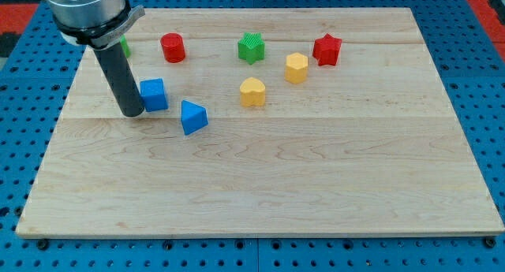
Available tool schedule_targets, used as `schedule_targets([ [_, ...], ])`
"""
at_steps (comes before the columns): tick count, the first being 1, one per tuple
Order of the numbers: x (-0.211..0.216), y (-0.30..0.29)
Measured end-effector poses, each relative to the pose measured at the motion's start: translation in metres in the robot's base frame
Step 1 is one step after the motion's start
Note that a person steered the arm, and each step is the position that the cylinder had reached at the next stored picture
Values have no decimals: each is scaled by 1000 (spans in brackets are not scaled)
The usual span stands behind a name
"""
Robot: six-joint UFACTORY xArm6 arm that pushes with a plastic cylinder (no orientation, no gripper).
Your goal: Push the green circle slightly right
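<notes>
Task looks barely started, as far as I can judge. The green circle [125, 46] sits near the tabletop's [260, 185] top-left corner, mostly hidden behind the arm; only a thin green sliver shows at the rod's right edge, so its shape can't be confirmed here. Nothing shows it being pushed right yet.

My tip [132, 113] is down on the tabletop, just left of the blue cube [154, 94], touching it or nearly so; can't tell which. That puts the tip below the green circle in the view, not on its left side where a rightward push would need it. So the remaining work is probably all of it: get to the circle's left, then nudge it right a little.

Pose: rod stands roughly upright, slightly tilted, with the grey wrist housing at the view's top-left. No claw on this rig, just the rod, so there is no open or closed state to tell.

Other blocks: red cylinder [173, 47] just right of the green circle, so a push must stay short. Blue triangle-like block [192, 117], green star [251, 48], yellow heart [252, 91], yellow hexagon [296, 68], red star [327, 50] lie well apart.
</notes>
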State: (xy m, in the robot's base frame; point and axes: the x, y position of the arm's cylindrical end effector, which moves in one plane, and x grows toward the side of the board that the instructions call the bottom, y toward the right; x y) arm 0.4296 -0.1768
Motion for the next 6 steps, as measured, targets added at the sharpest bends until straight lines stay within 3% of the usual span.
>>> schedule_targets([
  [1,-24,-27],
  [3,-125,-113],
  [4,-144,-121],
  [5,-145,-57],
  [6,-131,-57],
])
